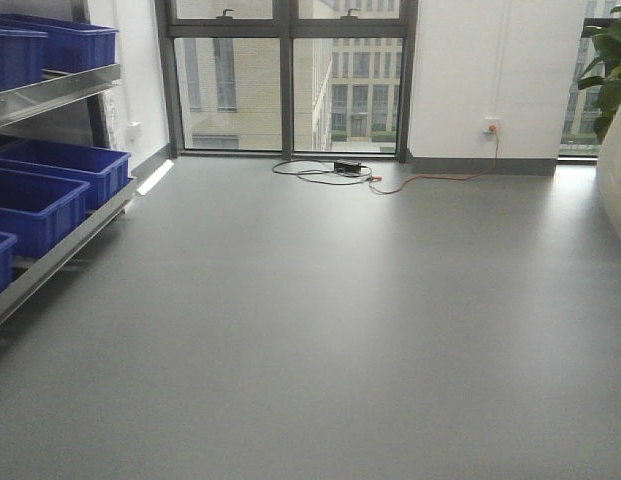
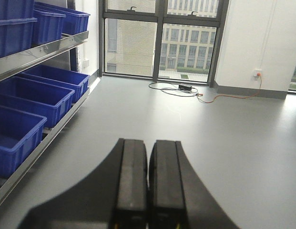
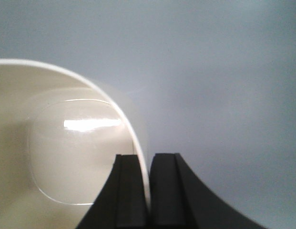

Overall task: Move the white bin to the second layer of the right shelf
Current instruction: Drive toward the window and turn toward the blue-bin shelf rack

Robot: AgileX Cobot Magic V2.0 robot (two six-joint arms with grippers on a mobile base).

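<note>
Crates of blue plastic line the steel rack off to the left of your left gripper, on two levels, one row above it and one lower down beside it. That gripper has its two black fingers pressed together with nothing between them, over bare grey floor. Ahead of it you can see a tall window, and on the floor before the glass a black cable lies coiled beside an orange lead that runs to a wall socket ahead and to the gripper's right. In the front view a leafy plant shows at the far right edge. Your right gripper is clamped on the white bin: the thin rim wall passes between its fingers, one finger inside the mouth and the other outside. The bin lies to the left of that gripper, its mouth turned toward the wrist camera so you look straight onto the glossy rounded-square base; to the gripper's right is a blurred grey-blue surface.
</note>
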